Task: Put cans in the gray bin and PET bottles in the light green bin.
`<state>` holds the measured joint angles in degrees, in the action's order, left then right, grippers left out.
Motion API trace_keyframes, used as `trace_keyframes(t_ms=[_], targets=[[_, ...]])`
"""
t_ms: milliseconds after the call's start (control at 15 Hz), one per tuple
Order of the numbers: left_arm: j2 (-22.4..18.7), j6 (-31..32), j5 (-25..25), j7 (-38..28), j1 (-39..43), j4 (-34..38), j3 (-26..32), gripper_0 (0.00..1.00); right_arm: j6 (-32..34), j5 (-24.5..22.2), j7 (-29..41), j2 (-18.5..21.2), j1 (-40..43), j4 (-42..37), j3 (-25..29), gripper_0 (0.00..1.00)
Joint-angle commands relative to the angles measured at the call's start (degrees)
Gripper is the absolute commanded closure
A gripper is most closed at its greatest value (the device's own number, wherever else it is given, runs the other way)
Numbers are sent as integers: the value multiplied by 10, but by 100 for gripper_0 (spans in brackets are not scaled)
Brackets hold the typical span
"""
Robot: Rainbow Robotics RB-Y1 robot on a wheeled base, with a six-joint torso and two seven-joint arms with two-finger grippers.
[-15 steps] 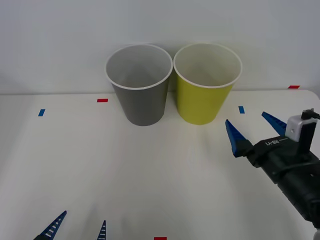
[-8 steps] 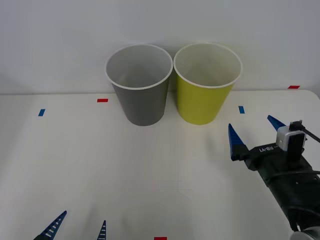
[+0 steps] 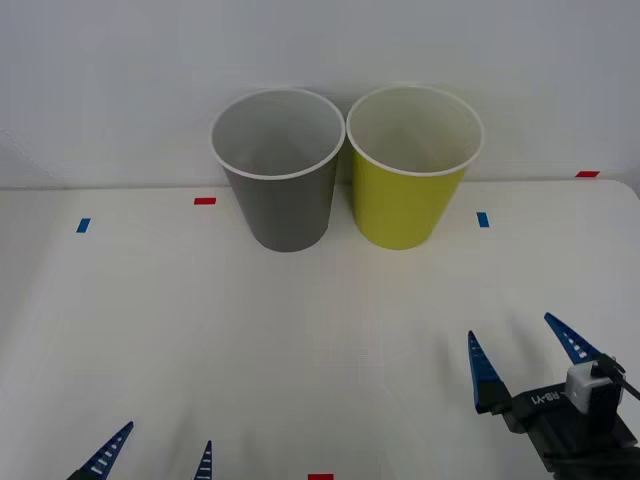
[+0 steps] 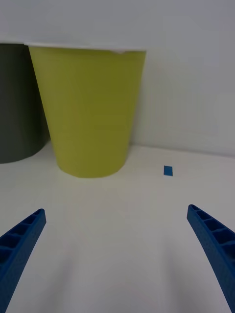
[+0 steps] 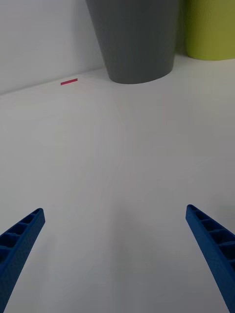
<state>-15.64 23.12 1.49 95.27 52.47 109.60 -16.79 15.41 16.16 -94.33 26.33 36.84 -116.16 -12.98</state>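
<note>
The gray bin (image 3: 279, 170) and the light green bin (image 3: 413, 165) stand side by side at the back of the white table, both upright with white insides. The wrist views show the gray bin (image 5: 134, 36) (image 4: 17, 102) and the light green bin (image 4: 88, 107) (image 5: 210, 27) from low down. My right gripper (image 3: 525, 355) hovers open and holding nothing at the front right, in front of the light green bin. At the front left edge my left gripper (image 3: 160, 455) is open, nothing between its fingers. No can or PET bottle is in view.
Small tape marks lie on the table (image 3: 300, 330): red (image 3: 205, 201) and blue (image 3: 83, 225) at the left, blue (image 3: 483, 219) and red (image 3: 587, 174) at the right, red (image 3: 320, 477) at the front edge. A pale wall stands behind the bins.
My right gripper has drawn back from near the light green bin toward the front right of the table, still open. The left gripper and both bins have not moved.
</note>
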Motion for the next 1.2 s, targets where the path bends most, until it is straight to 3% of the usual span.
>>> trace_keyframes(t_ms=[67,267,667,1200], targets=[[0,0,0,0,0,0,0,0,50,-10,-2,14,78,8,-6,0],[0,0,0,0,0,0,0,0,122,-46,10,7,100,75,-12,0],[0,0,0,0,0,0,0,0,122,-50,24,8,170,75,-20,0],[0,0,0,0,0,0,0,0,122,-48,40,7,183,75,-26,0]])
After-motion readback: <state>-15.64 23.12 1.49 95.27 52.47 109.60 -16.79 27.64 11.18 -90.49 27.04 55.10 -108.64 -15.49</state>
